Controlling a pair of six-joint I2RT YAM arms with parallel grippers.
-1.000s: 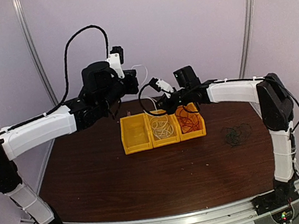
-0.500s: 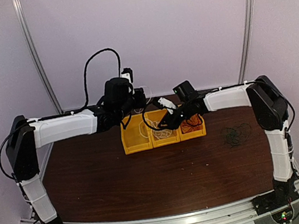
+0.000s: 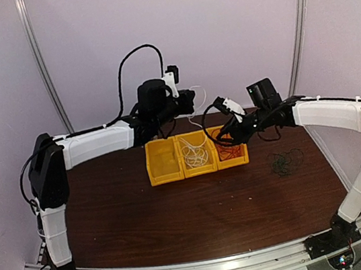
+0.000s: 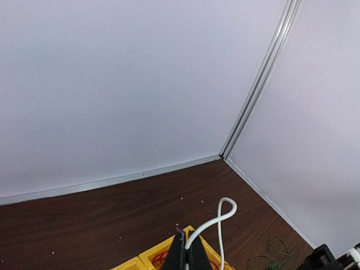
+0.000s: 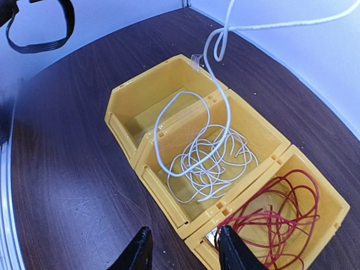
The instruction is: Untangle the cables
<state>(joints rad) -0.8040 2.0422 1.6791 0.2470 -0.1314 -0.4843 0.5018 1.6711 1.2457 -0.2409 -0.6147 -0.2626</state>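
Observation:
A white cable (image 4: pixel 226 208) is pinched in my shut left gripper (image 4: pixel 188 251), which is raised behind the bins (image 3: pixel 193 99). The cable loops up past the fingertips and hangs down (image 5: pixel 223 90) into the middle yellow bin, onto a pile of white cables (image 5: pixel 211 166) (image 3: pixel 197 153). Red cables (image 5: pixel 275 216) (image 3: pixel 231 148) lie in the right bin. A dark green tangle (image 3: pixel 285 161) (image 4: pixel 274 251) rests on the table right of the bins. My right gripper (image 5: pixel 185 253) (image 3: pixel 225 135) hovers open over the front edge of the middle and right bins, holding nothing.
Three joined yellow bins (image 3: pixel 166 176) stand mid-table; the left one (image 5: pixel 147 107) holds nothing. The back wall and a corner post (image 4: pixel 259 93) are close behind them. The left arm's black cable loop (image 5: pixel 39 34) hangs at the upper left of the right wrist view.
My right gripper has opened and moved right, from the middle bin toward the red one. The left arm has swung right and down with the white cable still pinched.

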